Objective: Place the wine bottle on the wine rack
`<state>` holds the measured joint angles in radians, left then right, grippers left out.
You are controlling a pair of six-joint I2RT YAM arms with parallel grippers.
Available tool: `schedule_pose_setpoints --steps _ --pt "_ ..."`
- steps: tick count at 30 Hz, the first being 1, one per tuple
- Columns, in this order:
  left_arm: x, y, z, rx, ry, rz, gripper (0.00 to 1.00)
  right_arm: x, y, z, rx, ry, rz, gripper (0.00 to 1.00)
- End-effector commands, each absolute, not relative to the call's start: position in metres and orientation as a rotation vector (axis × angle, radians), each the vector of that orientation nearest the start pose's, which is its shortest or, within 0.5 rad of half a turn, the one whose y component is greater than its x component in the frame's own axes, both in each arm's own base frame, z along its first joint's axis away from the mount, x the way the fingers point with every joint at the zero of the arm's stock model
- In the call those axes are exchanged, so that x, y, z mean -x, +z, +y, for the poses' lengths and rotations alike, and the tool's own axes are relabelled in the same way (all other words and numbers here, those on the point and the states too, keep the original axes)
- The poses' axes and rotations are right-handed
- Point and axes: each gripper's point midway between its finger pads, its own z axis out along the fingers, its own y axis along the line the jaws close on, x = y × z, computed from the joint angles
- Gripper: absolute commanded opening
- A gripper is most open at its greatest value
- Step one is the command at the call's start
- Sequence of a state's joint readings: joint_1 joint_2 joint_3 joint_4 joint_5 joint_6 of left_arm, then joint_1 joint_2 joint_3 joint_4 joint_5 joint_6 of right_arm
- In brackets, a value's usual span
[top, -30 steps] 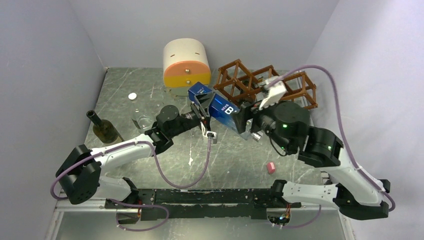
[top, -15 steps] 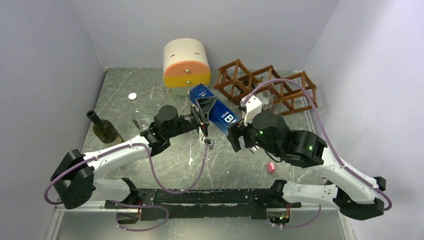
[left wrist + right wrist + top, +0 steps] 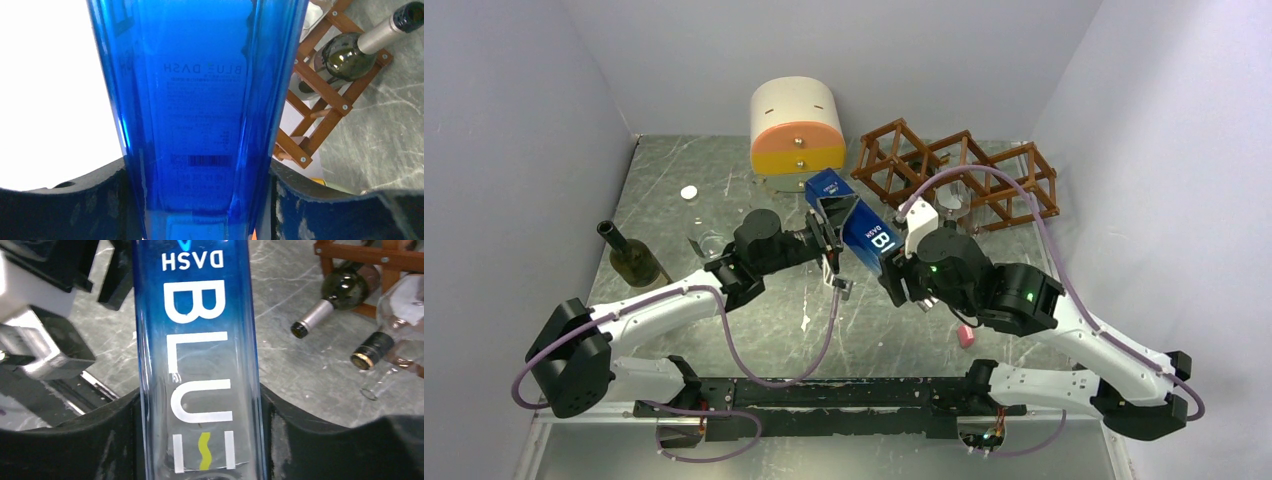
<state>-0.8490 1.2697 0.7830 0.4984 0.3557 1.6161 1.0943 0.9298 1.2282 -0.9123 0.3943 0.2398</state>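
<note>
Two arms meet over the middle of the tabletop (image 3: 674, 170). The left arm (image 3: 659, 300) stretches forward and to the right, its forearm low. The right arm (image 3: 1034, 300) folds back toward the centre with its elbow raised. The left jaws are clenched on the blue bottle (image 3: 864, 228) at the end nearer the cabinet (image 3: 796, 125), and the right jaws grasp its other end. The bottle hangs slantwise between them, just in front of the left end of the wine rack (image 3: 330, 125), outside its cells. Behind the bottle, the cream-and-orange cabinet stands at the back, and the rack is to its right. A dark green bottle (image 3: 345, 56) and a clear bottle (image 3: 402, 315) lie in the rack's cells, necks toward the arms. Another dark bottle (image 3: 632, 262) stands at the left edge, well apart, with a drinking glass (image 3: 707, 240) near it. A pink scrap (image 3: 966, 336) lies under the right arm, and a white disc (image 3: 688, 192) at far left.
</note>
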Motion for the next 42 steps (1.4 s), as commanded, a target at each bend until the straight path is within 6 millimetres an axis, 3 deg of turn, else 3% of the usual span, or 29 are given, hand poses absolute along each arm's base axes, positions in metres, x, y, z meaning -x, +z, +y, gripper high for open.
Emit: schedule_pose_setpoints --steps 1,6,11,13,15,19,24,28,31,35,42 --pt "-0.260 0.406 -0.342 -1.330 0.373 0.142 0.07 -0.174 0.291 0.199 0.629 0.355 2.008 0.57" --pt "-0.265 0.410 -0.341 -1.345 0.300 0.237 0.07 -0.181 0.302 0.192 0.559 0.337 1.963 0.24" --pt "-0.268 0.407 -0.343 -1.361 0.242 0.297 0.11 -0.190 0.313 0.187 0.494 0.297 1.940 0.00" --pt "-0.270 0.411 -0.345 -1.341 0.207 0.329 0.32 -0.196 0.320 0.187 0.454 0.285 1.921 0.00" --pt "-0.271 0.414 -0.348 -1.323 0.155 0.368 0.59 -0.201 0.330 0.186 0.406 0.281 1.887 0.00" --pt "-0.271 0.413 -0.344 -1.230 0.108 0.403 0.85 -0.207 0.356 0.180 0.305 0.315 1.807 0.00" --pt "-0.276 0.392 -0.339 -1.209 0.074 0.485 0.96 -0.208 0.377 0.166 0.206 0.339 1.737 0.00" --pt "-0.273 0.382 -0.336 -1.196 -0.029 0.583 0.96 -0.210 0.378 0.156 0.146 0.324 1.723 0.00" --pt "-0.265 0.385 -0.332 -1.126 -0.157 0.663 0.95 -0.212 0.371 0.152 0.120 0.295 1.732 0.00" --pt "-0.270 0.382 -0.319 -0.970 -0.296 0.858 0.92 -0.215 0.355 0.149 0.096 0.250 1.759 0.00" --pt "-0.278 0.348 -0.295 -0.628 -0.544 1.280 0.90 -0.217 0.321 0.157 0.103 0.219 1.822 0.00"
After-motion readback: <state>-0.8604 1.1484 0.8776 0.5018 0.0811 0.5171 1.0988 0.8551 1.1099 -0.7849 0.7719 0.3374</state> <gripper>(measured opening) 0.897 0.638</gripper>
